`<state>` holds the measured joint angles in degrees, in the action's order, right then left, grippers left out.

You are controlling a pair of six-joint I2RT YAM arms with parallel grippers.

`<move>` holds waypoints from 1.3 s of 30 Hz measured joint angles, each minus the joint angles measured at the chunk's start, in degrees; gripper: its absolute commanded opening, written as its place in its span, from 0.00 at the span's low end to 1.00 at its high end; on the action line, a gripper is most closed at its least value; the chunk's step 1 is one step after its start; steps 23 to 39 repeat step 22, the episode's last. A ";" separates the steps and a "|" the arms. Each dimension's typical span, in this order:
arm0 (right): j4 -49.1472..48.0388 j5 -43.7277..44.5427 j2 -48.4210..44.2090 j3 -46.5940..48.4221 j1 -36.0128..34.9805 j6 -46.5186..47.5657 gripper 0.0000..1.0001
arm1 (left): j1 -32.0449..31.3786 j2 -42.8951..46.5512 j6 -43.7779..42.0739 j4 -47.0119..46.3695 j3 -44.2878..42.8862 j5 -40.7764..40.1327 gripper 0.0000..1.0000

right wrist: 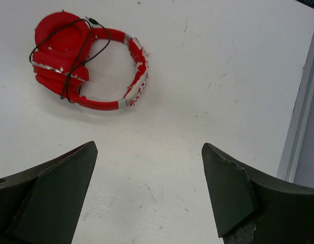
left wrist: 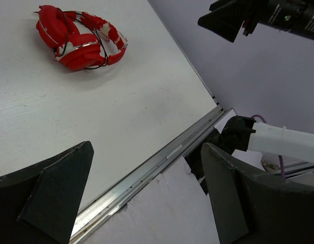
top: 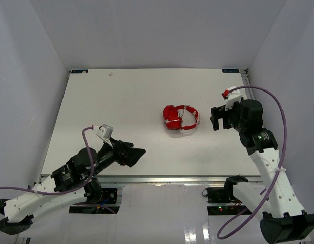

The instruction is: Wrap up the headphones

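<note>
Both claws are off the headphones (top: 180,118) right now. They're lying flat on the white worktop (top: 121,96), a bit right of the middle. The two round ear cups are bunched together on the side facing away from the right arm, and the thin red headband curves out toward it.

The thin dark cord (right wrist: 75,56) is looped over and around the ear cups. From the right wrist cam I can see a couple of loose strands crossing the upper cup, with one end poking out by the top of the band. The headband looks pretty chewed up, with white patches where the red has flaked off.

The right claw (top: 216,118) is spread wide with nothing in it. It's hanging just beside the headphones on their right, pointing at them but apart from them. On its own cam the two dark fingers (right wrist: 55,193) frame bare worktop, with the headphones up in the top left.

The left claw (top: 138,152) is also spread wide and empty. It sits near the front edge of the worktop, well apart from the headphones and angled toward them. Its wrist cam shows the headphones far off in the top left corner and the worktop's metal edge rail (left wrist: 162,157) running between the fingers.
</note>
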<state>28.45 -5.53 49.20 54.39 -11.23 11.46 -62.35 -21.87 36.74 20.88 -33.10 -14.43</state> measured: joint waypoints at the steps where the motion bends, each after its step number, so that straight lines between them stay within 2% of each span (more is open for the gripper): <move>1: 0.96 0.85 -0.72 -0.46 0.10 0.37 0.90 | 0.00 0.74 0.62 0.02 0.00 0.09 0.98; 7: 6.16 1.56 -5.12 -2.10 1.86 2.57 0.90 | 0.00 2.13 2.95 0.85 -0.17 0.31 0.98; 15: 7.31 0.19 -8.49 -3.37 3.06 4.40 0.90 | 0.00 0.48 4.70 4.95 -0.66 1.19 0.98; 39: 7.84 -0.25 -9.68 -3.96 3.40 4.44 0.90 | 0.00 0.21 4.84 7.02 -1.59 1.46 0.98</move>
